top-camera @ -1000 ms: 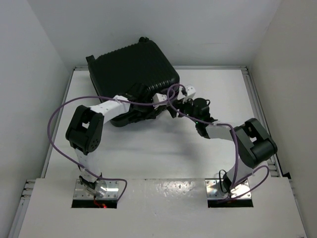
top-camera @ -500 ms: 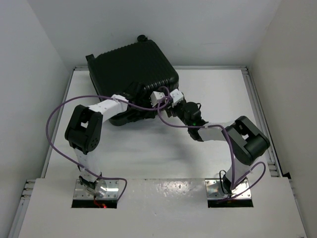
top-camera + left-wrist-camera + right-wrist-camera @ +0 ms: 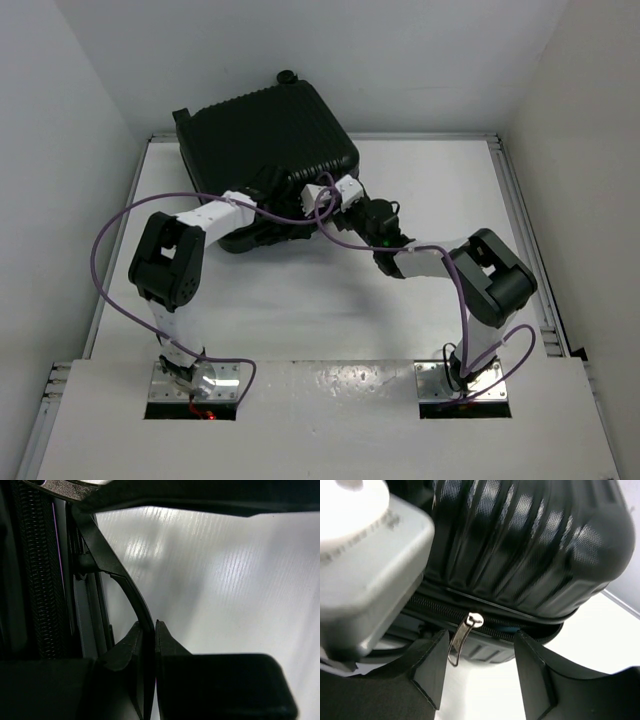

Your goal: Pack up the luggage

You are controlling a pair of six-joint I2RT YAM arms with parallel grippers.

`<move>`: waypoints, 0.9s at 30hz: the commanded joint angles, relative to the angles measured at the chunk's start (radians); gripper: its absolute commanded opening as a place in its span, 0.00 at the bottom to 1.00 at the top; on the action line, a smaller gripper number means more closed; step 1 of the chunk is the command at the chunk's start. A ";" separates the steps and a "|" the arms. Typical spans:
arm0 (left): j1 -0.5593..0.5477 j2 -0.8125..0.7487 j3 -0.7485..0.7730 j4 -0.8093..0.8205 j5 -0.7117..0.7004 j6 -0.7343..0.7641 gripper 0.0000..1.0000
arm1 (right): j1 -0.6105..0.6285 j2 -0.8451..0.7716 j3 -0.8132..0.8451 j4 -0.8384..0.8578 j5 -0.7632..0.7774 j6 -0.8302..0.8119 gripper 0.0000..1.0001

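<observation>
Bases (image 3: 195, 380) of the two arms sit bolted at the bottom of the overhead view, purple cables (image 3: 108, 245) looping up from them. Both arms reach up the frame over the white bench (image 3: 300, 310) and meet at the near edge of the luggage (image 3: 265, 135), a large black hard-shell suitcase with a ribbed shell. The left pincer (image 3: 154, 626) is clenched on a thin black strip (image 3: 127, 587) that curves toward the upper left of its wrist view. The right pincer (image 3: 480, 645) is released, its black fingers (image 3: 432, 667) standing apart before the suitcase's near side. A silver metal zip pull (image 3: 462, 640) hangs from the zip line in the gap, close to the finger at lower left; whether it touches that finger cannot be told. A blurred pale grey block (image 3: 370, 565) fills the upper left of that view. The luggage lies shell-up at the upper centre-left of the bench, its far side by the back wall (image 3: 400, 60), one small black wheel (image 3: 287, 76) at its top edge.
</observation>
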 commanded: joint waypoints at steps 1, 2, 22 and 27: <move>0.080 -0.027 0.011 0.086 0.288 -0.262 0.07 | 0.037 0.010 -0.011 -0.089 0.006 -0.047 0.56; 0.080 -0.027 0.011 0.086 0.288 -0.271 0.07 | 0.050 0.003 -0.014 -0.099 0.013 -0.044 0.56; 0.090 -0.046 -0.017 0.095 0.278 -0.290 0.07 | 0.025 0.109 0.044 -0.055 0.040 -0.037 0.23; 0.099 -0.046 -0.026 0.095 0.278 -0.290 0.07 | 0.022 0.075 0.021 -0.020 0.001 -0.041 0.07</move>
